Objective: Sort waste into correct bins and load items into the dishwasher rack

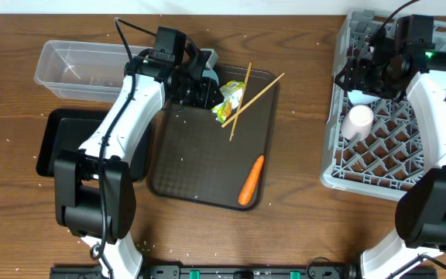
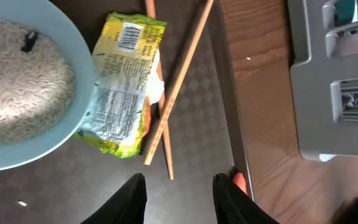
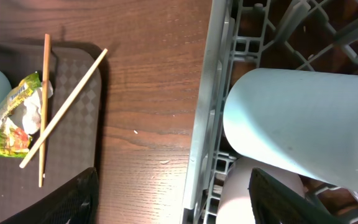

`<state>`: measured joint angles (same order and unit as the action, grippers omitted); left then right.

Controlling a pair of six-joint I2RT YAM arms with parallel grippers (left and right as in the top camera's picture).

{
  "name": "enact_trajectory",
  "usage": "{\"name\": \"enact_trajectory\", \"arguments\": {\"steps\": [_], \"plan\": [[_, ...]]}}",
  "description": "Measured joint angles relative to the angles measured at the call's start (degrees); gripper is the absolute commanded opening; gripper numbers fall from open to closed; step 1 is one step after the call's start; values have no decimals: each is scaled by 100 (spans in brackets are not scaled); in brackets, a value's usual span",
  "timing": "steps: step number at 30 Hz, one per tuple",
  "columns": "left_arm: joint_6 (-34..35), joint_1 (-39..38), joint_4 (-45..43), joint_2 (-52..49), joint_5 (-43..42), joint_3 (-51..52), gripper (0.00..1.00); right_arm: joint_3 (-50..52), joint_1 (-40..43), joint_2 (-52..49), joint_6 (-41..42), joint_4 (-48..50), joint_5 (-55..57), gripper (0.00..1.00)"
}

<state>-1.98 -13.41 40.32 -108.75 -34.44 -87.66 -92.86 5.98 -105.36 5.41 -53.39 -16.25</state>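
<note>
Over the far end of the dark brown serving tray (image 2: 201, 124), my left pincer (image 2: 179, 183) hangs partly open with nothing between its fingers. The crumpled yellow-green-and-white wrapper (image 2: 123, 81) lies straight ahead of it and a little to the left in the wrist view. Its long axis runs away from the pincer, so I judge the fingers would close across its narrow width if I came straight down.

The 2 wooden chopsticks (image 2: 179, 81) cross each other just beside the wrapper's right edge and touch it. The bowl (image 2: 17, 155) with the pale blue outside presses against the wrapper's left edge, so there is little room on either side.

This arm is clearly the nearer 1 to the wrapper. My right pincer (image 3: 173, 180) is well apart from it, over the grey dishwasher rack (image 3: 207, 124), with its jaws spread wide and gripping nothing. The light blue cup (image 3: 303, 118) lies on its side in the rack just ahead of that pincer, and the pale pink cup (image 1: 358, 120) is next to it.

The orange carrot (image 1: 252, 180) rests near the tray's front right corner. The clear tub (image 1: 76, 66) and the black tray (image 1: 53, 143) sit on the bench (image 1: 300, 93) to the left of this arm.

The wrapper shows a barcode and blocks of small print, but I cannot read any brand or words.
</note>
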Motion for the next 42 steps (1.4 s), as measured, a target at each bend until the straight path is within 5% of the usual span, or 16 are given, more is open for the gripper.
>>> {"name": "enact_trajectory", "arguments": {"steps": [15, 29, 42], "plan": [[0, 0, -2, 0, 17, 24, 37, 2, -2, 0, 2, -72, 625, 68], [0, 0, 20, 0, 20, 87, 37, 413, -70, 0, 190, 511, 1318, 50], [0, 0, 20, 0, 125, 87, 36, 702, -160, -2, 365, 772, 1320, 52]]}}
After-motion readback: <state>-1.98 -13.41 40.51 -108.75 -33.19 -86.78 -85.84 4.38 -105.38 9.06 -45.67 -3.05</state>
